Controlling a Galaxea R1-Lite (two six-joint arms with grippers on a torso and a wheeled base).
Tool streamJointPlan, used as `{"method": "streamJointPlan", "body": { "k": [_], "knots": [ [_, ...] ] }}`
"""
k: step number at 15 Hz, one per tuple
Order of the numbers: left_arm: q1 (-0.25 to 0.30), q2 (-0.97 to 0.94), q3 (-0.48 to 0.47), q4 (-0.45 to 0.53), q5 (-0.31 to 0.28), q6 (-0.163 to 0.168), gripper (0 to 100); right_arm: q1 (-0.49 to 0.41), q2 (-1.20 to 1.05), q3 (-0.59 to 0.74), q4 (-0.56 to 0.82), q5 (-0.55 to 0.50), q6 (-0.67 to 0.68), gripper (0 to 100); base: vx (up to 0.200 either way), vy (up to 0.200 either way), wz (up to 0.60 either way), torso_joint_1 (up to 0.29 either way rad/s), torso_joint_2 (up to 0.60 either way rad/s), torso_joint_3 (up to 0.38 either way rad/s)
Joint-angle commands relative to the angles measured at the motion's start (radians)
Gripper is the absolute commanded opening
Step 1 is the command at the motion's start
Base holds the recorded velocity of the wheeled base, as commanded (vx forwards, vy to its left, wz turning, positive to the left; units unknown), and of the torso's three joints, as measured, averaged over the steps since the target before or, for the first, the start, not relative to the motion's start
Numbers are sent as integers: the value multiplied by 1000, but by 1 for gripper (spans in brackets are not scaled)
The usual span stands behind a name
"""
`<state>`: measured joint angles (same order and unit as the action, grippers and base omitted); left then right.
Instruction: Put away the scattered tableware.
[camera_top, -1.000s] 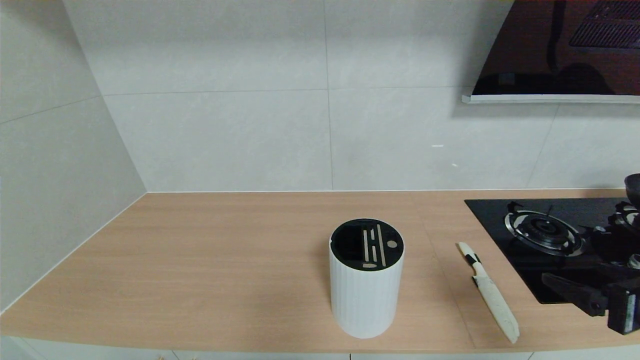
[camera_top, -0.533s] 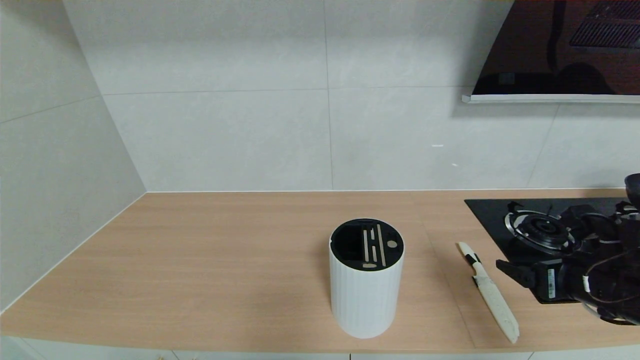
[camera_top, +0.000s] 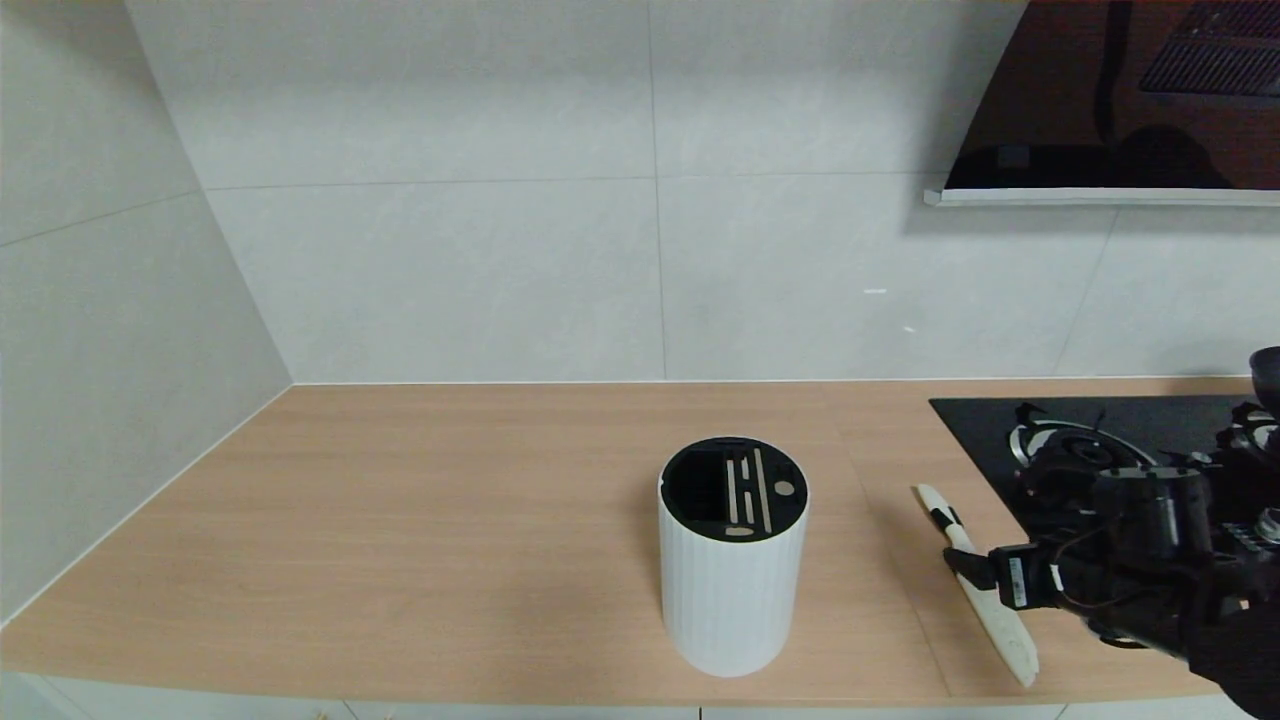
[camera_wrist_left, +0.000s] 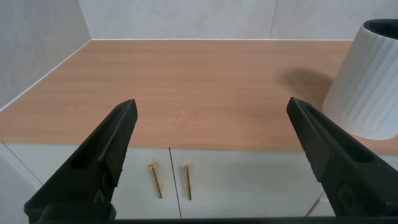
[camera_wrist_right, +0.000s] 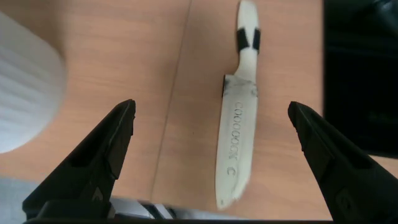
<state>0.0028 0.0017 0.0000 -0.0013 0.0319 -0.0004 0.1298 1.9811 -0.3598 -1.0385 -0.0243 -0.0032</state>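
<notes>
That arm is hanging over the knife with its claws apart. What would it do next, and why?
Probably lower straight down. The right gripper is open above the knife, a finger either side, not touching it. The knife lies flat on the counter, right of the white holder.

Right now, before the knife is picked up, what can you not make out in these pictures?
1. Head view: the right claw covers the middle of the knife, so contact between them cannot be judged.
2. Head view: the slots of the holder look pale; their depth is hidden.
3. Left wrist view: the picture edge cuts off part of the holder.
4. Head view: the stove is partly behind the right arm and cut by the edge.
</notes>
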Motion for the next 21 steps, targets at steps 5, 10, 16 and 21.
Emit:
{"method": "streamJointPlan", "body": {
  "k": [5, 10, 16, 21],
  "knots": [
    [0, 0, 0, 0, 0, 0, 100, -30, 420, -1, -436, -83, -1, 100, 0, 0, 0, 0, 0, 0],
    [0, 0, 0, 0, 0, 0, 100, -52, 438, -30, -436, -85, 0, 100, 0, 0, 0, 0, 0, 0],
    [0, 0, 0, 0, 0, 0, 100, -50, 470, -87, -436, -85, 3, 100, 0, 0, 0, 0, 0, 0],
    [0, 0, 0, 0, 0, 0, 100, -50, 490, -130, -434, -91, 5, 100, 0, 0, 0, 0, 0, 0]
  ]
}}
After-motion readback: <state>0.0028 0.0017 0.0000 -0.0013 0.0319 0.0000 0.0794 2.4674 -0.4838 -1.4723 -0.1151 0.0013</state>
